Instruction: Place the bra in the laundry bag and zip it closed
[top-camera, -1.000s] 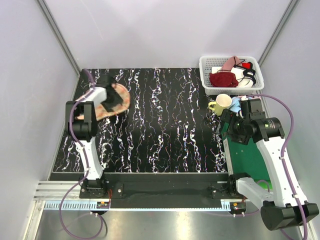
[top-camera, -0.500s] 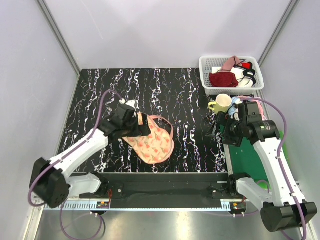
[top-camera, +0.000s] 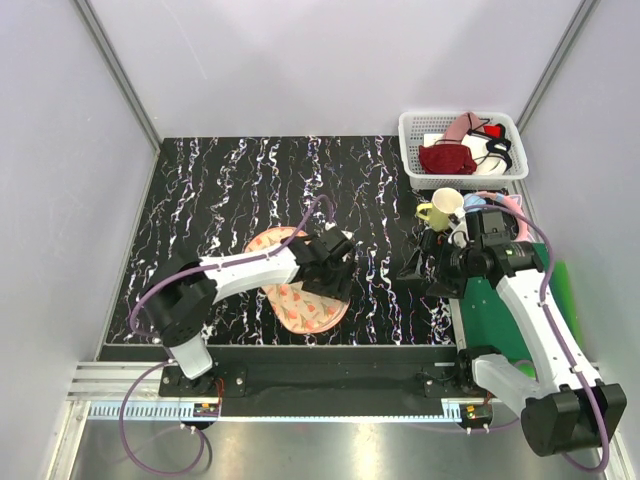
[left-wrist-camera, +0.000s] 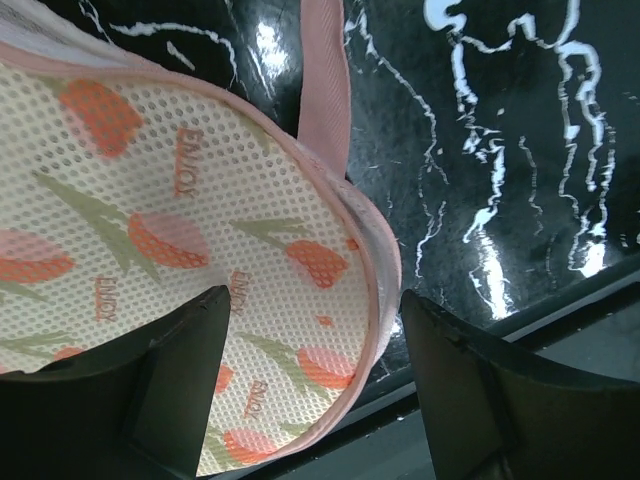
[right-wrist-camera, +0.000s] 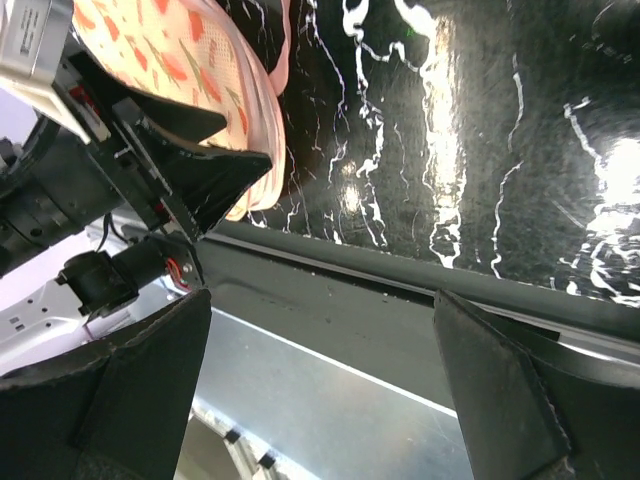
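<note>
Top external: looks down from high behind over the whole desk (top-camera: 380, 200). Left wrist: hugs the laundry bag (left-wrist-camera: 200, 250) under the left end effector (left-wrist-camera: 312, 300). Right wrist: shares that bag, farther off, beyond the right end effector (right-wrist-camera: 322, 295).

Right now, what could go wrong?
The laundry bag lies near the table's front edge under the open left gripper; a nudge might push it off. The bra sits in the basket beside a dark red bra, so the wrong one might get grabbed. The right gripper could bump the yellow mug.

laundry bag (top-camera: 300, 312) partly hidden under left gripper (top-camera: 335, 272), cropped in wrist view; bra (top-camera: 488, 165) half buried in basket (top-camera: 408, 150)
</note>
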